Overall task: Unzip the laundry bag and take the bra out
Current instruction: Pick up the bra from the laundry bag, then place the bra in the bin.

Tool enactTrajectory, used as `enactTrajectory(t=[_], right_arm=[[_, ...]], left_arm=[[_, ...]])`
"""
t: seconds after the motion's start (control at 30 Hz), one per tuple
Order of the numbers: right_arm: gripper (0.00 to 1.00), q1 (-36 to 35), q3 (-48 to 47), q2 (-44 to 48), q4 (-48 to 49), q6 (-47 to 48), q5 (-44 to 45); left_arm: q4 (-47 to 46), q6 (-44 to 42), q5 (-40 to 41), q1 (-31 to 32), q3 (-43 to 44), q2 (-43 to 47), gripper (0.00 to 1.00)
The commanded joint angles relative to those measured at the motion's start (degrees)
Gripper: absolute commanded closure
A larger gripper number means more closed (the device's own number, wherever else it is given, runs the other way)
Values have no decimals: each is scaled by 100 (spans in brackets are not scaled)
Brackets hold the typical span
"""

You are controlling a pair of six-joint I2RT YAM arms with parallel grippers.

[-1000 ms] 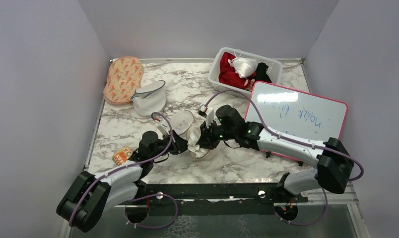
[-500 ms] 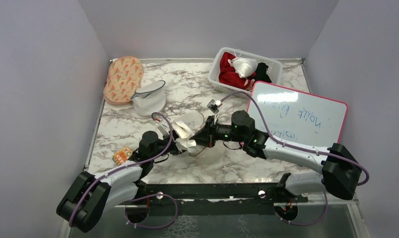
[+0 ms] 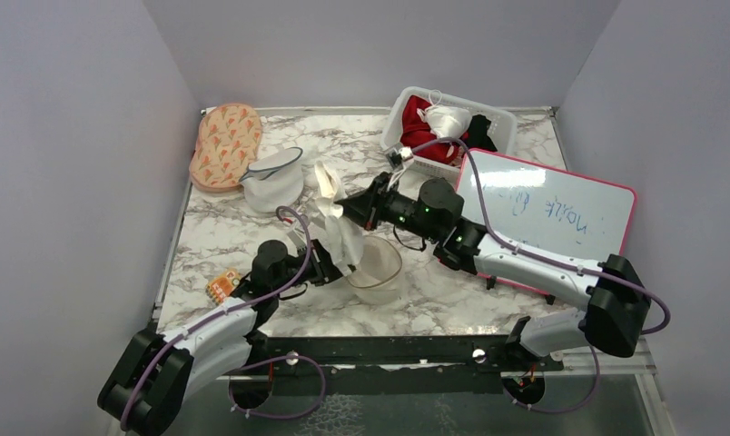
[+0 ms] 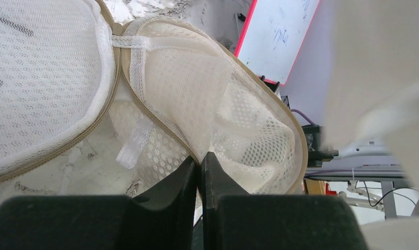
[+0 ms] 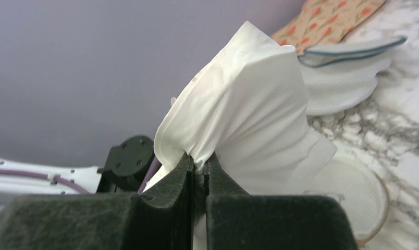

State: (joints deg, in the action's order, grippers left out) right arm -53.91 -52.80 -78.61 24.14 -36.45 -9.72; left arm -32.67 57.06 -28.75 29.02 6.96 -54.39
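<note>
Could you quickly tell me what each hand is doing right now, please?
Left hand: closed, pinching the laundry bag by its zippered rim.
Right hand: closed, holding the bra.

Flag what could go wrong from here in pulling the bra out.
1. The right gripper pinches just a small fold of the bra; it may slip free and drop.
2. The bra's lower end hangs at the open laundry bag beside the left gripper; it could snag there.
3. The left gripper grips only the bag's zippered rim, which might pull loose.

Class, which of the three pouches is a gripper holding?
The cream bag, pinched by the left gripper; the orange pouch and white-grey pouch lie apart, untouched.
</note>
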Motion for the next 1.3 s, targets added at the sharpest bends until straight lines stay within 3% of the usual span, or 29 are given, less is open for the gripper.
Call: enactTrajectory(t=[0.0, 0.2, 0.37, 0.5, 0.73, 0.9, 1.07, 1.13, 1.27], right_arm=[[99, 58, -828, 200, -886, 814, 1072], [99, 453, -1789, 264, -2068, 2113, 2084], [99, 1097, -2560, -169, -2443, 3075, 2630], [99, 1862, -3322, -942, -2678, 3450, 2556], [99, 2544, -5598, -3086, -3256, 4625, 2948], [99, 2631, -7146, -4702, -3438, 5484, 3443], [99, 2667, -7816, -5821, -3231, 6314, 4133], [99, 2685, -7762, -6068, -3161, 6547, 4651], [99, 2897, -6960, -5900, -3178, 6260, 4649]], left_arm=[[431, -208, 129, 25, 242, 198, 100], [941, -434, 383, 27, 389, 390, 86], [1828, -776, 808, 25, 652, 711, 62], [2446, -1096, 1047, 25, 870, 940, 42], [3021, -1252, 1251, 17, 1057, 1175, 20], [3426, -1354, 1487, 9, 1129, 1437, 17], [3988, -1646, 1753, 8, 1456, 1642, 17], [4249, -1808, 1916, 8, 1619, 1729, 17], [4506, -2076, 2177, 9, 1816, 1822, 16]])
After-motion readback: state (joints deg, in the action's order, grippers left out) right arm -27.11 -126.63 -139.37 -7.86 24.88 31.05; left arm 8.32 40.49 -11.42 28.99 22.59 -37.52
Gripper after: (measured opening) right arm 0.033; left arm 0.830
